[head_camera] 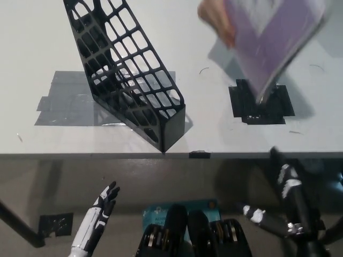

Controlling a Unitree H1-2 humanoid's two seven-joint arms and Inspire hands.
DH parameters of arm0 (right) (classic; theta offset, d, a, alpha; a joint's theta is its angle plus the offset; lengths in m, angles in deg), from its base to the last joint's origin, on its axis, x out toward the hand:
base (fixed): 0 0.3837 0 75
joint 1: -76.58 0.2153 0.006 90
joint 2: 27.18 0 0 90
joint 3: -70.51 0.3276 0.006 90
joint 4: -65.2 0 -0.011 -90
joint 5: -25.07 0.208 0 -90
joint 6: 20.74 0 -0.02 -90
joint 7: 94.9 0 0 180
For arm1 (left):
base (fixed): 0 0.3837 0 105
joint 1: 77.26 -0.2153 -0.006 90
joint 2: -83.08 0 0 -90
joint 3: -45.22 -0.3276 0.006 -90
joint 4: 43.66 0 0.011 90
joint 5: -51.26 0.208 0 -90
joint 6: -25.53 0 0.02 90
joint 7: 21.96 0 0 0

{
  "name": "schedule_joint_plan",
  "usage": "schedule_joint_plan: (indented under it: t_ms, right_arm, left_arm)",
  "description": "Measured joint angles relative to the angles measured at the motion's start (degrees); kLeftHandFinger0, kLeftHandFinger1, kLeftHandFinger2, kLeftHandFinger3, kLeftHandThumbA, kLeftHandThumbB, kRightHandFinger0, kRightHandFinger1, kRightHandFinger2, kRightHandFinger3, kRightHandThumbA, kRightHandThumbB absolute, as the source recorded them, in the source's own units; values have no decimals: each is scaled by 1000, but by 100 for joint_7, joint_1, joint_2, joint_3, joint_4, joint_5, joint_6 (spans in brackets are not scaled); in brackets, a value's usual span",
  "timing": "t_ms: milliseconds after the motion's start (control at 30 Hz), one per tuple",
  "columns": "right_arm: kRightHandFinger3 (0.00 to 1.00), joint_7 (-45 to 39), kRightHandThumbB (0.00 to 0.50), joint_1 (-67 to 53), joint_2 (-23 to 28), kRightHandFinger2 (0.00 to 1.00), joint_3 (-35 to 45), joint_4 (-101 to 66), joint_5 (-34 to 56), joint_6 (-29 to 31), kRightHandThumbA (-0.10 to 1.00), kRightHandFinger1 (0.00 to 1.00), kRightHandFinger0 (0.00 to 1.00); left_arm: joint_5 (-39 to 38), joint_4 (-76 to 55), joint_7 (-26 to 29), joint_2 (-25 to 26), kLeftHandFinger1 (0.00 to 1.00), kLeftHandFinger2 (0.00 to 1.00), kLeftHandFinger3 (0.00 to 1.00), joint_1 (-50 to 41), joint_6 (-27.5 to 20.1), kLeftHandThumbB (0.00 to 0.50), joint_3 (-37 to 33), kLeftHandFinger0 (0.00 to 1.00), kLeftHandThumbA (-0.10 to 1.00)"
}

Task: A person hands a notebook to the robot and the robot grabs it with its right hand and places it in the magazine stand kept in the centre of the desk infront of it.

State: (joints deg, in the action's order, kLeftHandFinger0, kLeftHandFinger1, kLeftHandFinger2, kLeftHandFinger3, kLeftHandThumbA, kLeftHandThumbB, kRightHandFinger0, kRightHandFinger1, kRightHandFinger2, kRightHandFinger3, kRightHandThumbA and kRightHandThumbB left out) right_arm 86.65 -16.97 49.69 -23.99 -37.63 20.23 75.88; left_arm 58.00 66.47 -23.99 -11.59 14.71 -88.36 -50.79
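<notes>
At lower left our left hand [96,222] rests spread below the desk [32,48], the stand [128,80] sits centre, and right, a person's hand [217,19] offers the notebook [273,40] above our spread, empty right hand [286,206], which we judge could fumble it.

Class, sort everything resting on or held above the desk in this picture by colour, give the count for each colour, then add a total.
Black: 2 (magazine stand; black tape square)
Grey: 1 (grey tape patch)
Purple: 1 (notebook, held by a person's hand)
Total: 4
</notes>
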Motion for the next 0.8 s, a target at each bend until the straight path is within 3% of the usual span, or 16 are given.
schedule_joint_plan:
  t_ms: [100, 200, 333, 367, 600, 800]
  right_arm:
    - [1000, 60, 198, 71, -8, 1000, 231, -437, 52, 120, 1000, 1000, 1000]
    - [1000, 112, 241, 198, -6, 1000, 445, -724, 100, 147, 1000, 1000, 1000]
    - [1000, 198, 237, 482, -5, 1000, 712, -998, 140, 128, 1000, 1000, 1000]
    - [1000, 220, 214, 577, -5, 1000, 767, -1022, 144, 116, 1000, 1000, 1000]
    - [1000, 294, 238, 1187, 24, 1000, 1080, -913, 226, -35, 1000, 1000, 1000]
    - [1000, 306, 198, 1705, 87, 1000, 1224, -467, 273, -299, 1000, 1000, 1000]
  left_arm:
    - [-2, 1, -56, 14, 1000, 1000, 1000, 5, -26, 500, -34, 1000, 1000]
    - [-55, 2, -166, 42, 1000, 1000, 1000, 4, -49, 500, -76, 1000, 1000]
    - [-163, 8, -320, 99, 1000, 1000, 1000, 5, -76, 500, -112, 1000, 1000]
    - [-185, 8, -355, 109, 1000, 1000, 1000, 5, -80, 500, -113, 1000, 1000]
    - [-242, 27, -475, 119, 1000, 1000, 1000, 8, -88, 500, -114, 1000, 1000]
    - [-241, 28, -491, 120, 1000, 1000, 1000, 25, -89, 500, -110, 1000, 1000]
